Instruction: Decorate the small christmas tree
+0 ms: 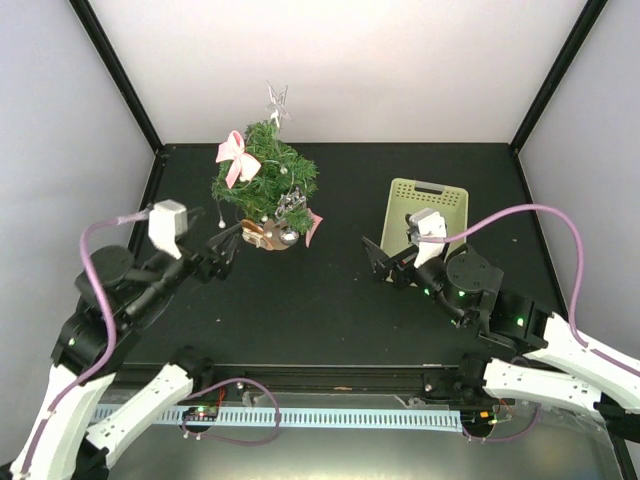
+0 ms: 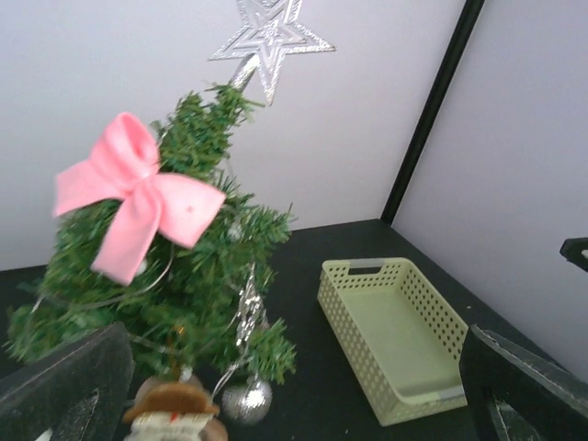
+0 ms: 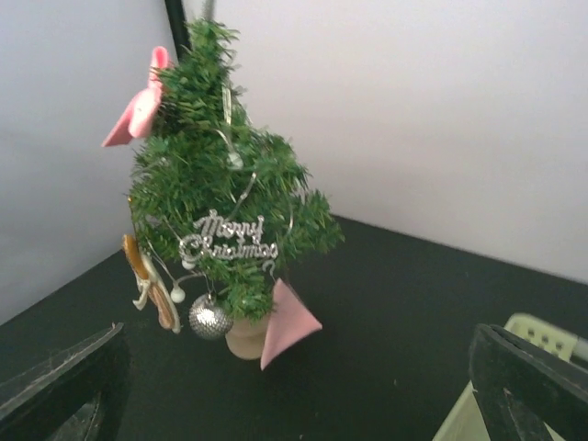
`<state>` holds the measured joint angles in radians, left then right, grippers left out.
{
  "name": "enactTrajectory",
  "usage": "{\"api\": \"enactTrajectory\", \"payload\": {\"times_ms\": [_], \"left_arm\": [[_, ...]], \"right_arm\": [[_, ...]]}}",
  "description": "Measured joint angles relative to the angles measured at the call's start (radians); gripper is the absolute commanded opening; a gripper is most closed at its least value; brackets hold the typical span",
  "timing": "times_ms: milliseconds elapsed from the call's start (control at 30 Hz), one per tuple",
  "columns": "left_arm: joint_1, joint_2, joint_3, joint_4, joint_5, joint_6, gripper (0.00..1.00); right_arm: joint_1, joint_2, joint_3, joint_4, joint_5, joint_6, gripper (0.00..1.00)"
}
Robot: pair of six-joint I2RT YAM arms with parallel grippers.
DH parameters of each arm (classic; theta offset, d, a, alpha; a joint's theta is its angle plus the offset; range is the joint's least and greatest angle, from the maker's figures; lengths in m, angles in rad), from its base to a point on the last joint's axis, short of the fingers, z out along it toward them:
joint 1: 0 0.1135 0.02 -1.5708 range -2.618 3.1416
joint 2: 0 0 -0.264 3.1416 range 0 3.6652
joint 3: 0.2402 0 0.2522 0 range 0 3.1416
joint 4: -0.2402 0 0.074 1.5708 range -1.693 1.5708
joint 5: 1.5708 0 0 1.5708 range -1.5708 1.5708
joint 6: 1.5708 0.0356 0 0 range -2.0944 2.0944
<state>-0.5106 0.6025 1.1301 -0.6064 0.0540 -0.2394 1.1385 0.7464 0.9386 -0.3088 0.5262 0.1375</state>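
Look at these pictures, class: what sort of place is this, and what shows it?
Probably a robot lab test cell: plain white walls with black corner posts, a black table, and a left arm and right arm mounted at its near edge.

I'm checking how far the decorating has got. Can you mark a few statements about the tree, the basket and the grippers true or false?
A silver star tops the tree. True.
The basket holds ornaments. False: it looks empty.
The pink bow lies in the basket. False: it sits high on the tree.
The left gripper and right gripper are open, holding nothing. True.
A silver ball hangs low on the tree. True.
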Motion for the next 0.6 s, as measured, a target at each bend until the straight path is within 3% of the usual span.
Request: {"api": "enactTrajectory", "payload": {"times_ms": [133, 333, 600], "left_arm": [[0.0, -0.116, -0.03, -0.078, -0.029, -0.008, 0.99], [0.0, -0.293, -0.248, -0.13, -0.033, -0.085, 0.99], [0.0, -0.399, -0.369, -0.146, -0.015, -0.174, 0.99]], "right_arm": [[0.0, -0.018, -0.006, -0.077, 0.033, 0.133, 1.0], [0.0, -0.023, -0.043, -0.157, 0.045, 0.268, 1.0], [0.0, -0.078, -0.126, -0.175, 0.039, 0.36, 1.0]]}}
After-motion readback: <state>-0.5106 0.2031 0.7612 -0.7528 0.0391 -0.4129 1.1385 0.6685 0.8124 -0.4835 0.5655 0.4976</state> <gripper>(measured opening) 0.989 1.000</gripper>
